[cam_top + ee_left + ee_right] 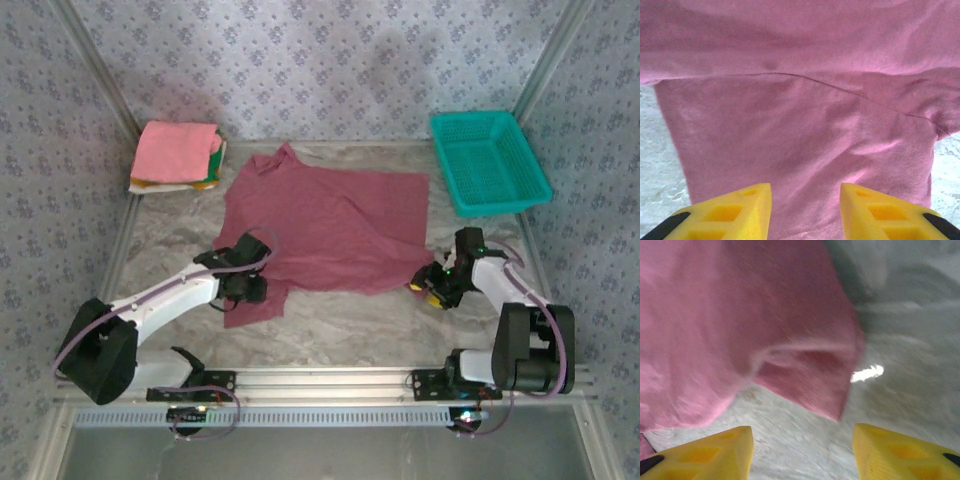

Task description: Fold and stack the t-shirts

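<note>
At the far left corner of the table (330,335) I saw the folded stack (178,155), pink on top with yellow-green and white edges beneath. My left gripper (250,287) sat over the near-left end of the maroon shirt (330,220), its yellow fingers (735,210) parted above flat cloth, gripping nothing. The shirt lay spread across the middle of the table. My right gripper (428,288) was at the shirt's near-right corner, jaws wide over bare tabletop. That wrist view was blurred, but the corner seemed just clear of the fingers. The teal basket (490,160) stood at the far right.
</note>
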`<action>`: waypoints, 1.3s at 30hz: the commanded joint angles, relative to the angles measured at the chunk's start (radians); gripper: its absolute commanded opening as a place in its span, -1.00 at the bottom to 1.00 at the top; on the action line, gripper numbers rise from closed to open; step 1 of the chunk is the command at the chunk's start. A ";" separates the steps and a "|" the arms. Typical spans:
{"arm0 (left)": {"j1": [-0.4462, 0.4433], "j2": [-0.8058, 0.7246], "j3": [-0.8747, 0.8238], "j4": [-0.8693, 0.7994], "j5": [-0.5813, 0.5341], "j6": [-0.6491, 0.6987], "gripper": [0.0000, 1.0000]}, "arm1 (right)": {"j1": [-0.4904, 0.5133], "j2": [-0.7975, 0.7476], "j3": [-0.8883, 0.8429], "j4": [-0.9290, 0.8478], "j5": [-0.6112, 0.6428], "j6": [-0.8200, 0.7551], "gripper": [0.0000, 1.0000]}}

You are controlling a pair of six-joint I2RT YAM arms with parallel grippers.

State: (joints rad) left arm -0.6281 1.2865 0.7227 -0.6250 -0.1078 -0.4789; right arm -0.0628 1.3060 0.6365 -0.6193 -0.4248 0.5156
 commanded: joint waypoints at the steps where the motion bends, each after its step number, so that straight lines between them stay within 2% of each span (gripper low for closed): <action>1: 0.001 -0.027 -0.047 0.059 0.017 0.009 -0.16 | 0.012 0.024 -0.006 0.160 -0.040 0.028 0.05; 6: 0.003 -0.058 -0.086 0.108 0.000 -0.007 -0.13 | 0.015 0.105 -0.030 0.221 -0.047 0.026 -0.15; 9: 0.002 -0.050 -0.075 0.095 -0.007 -0.006 -0.13 | 0.018 0.110 -0.045 0.216 -0.046 0.026 -0.08; 15: 0.003 -0.027 -0.069 0.119 -0.018 0.006 -0.12 | 0.013 -0.056 -0.027 0.085 -0.007 0.020 0.07; 19: 0.002 -0.009 -0.066 0.134 -0.015 0.008 -0.13 | -0.011 -0.132 -0.031 -0.013 0.006 0.054 0.05; 22: 0.001 -0.031 -0.079 0.145 -0.013 0.005 -0.12 | -0.033 -0.120 -0.064 -0.041 -0.007 0.060 -0.05; 27: 0.001 -0.098 -0.120 0.159 -0.040 -0.004 -0.11 | -0.044 -0.063 -0.125 0.070 -0.026 0.056 -0.23; 39: 0.001 -0.121 -0.140 0.169 -0.050 -0.032 -0.10 | -0.030 0.055 -0.101 0.230 0.008 0.077 -0.37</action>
State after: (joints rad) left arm -0.6281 1.1740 0.5907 -0.4671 -0.1440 -0.4927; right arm -0.1074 1.3052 0.5381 -0.5648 -0.4362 0.5705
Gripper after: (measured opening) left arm 0.447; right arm 0.320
